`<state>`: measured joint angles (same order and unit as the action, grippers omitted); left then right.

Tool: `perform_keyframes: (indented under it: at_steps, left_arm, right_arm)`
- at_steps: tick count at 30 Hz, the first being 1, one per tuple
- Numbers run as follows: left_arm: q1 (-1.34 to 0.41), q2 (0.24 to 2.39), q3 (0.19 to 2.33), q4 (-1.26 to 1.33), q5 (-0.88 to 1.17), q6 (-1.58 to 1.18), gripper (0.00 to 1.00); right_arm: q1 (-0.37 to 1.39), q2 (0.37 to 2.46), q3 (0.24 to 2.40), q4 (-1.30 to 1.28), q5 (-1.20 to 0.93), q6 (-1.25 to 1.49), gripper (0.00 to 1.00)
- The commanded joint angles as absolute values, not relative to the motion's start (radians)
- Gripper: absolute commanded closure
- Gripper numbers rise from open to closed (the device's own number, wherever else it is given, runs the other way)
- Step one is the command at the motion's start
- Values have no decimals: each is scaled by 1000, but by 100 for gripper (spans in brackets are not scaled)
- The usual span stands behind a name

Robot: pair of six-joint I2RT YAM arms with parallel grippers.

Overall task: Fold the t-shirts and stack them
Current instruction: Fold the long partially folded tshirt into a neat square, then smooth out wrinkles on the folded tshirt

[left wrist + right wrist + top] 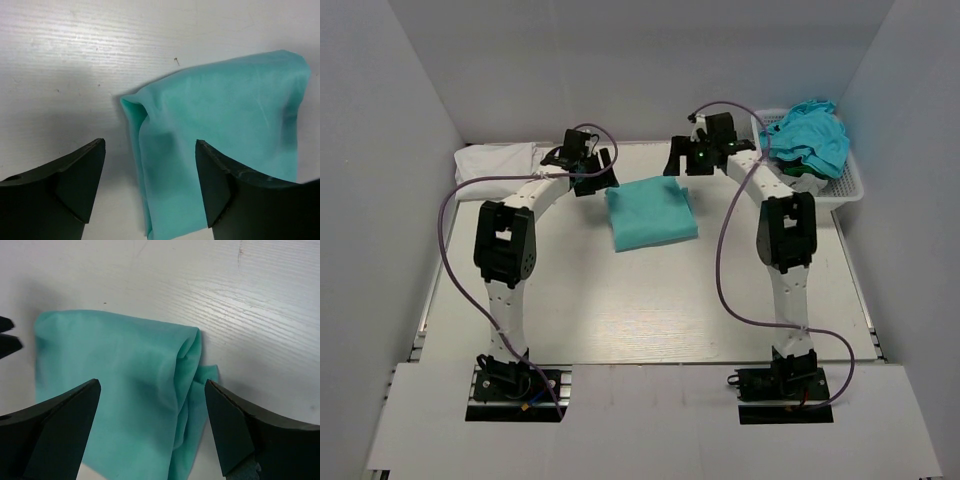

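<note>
A mint-green t-shirt (pixel 652 213) lies folded into a rough square on the table, between the two grippers. My left gripper (pixel 592 172) is open and empty above its far left corner; the left wrist view shows that corner (pixel 210 140) between the fingers. My right gripper (pixel 696 158) is open and empty above its far right corner, where the right wrist view shows the folded edge (pixel 150 390). A folded white t-shirt (pixel 498 158) lies at the far left. Turquoise-blue t-shirts (pixel 810 135) are heaped in the basket.
A white plastic mesh basket (pixel 847 185) stands at the far right corner of the table. White walls close in the back and both sides. Purple cables loop from both arms.
</note>
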<state>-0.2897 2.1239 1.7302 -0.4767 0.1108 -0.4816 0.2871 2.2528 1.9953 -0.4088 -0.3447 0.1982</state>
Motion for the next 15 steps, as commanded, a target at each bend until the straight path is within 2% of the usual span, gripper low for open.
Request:
perform_keyframes:
  at_steps: [1,3,5,6,8,10,12,13,14,15]
  left_arm:
    - [-285,2126,1750,-396,129,-469,19]
    - [-285,2157,1750,-377,129,-479,24]
    - [-285,2177,1763,-359,129,-479,33]
    - [-285,2204,1782,-359,138,-479,36]
    - [-285,2232,1816,-370,147,-479,44]
    - [-285,2264,1828,-370,178,-479,46]
    - [-285,2273,1829,-360,202,-479,58]
    - [-285,2273,1829,-350,202,-488,62]
    - [-285,2273,1829,-350,212,-488,73]
    - [-285,2273,1829,-350,212,-488,78]
  right_arm:
    - [307,2333,2101,-397,-307,121,10]
    - [313,2376,2121,-382,-311,124,14]
    - [318,2397,2134,-342,-318,129,19]
    - [318,2407,2135,-324,-327,132,27]
    - [322,2414,2132,-293,-331,144,34]
    - [325,2421,2134,-282,-334,150,40]
    - [324,2427,2131,-279,-342,163,46]
    - [321,2425,2125,-272,-351,166,51]
    - [322,2418,2109,-272,-359,167,54]
    - [321,2408,2099,-262,-364,167,56]
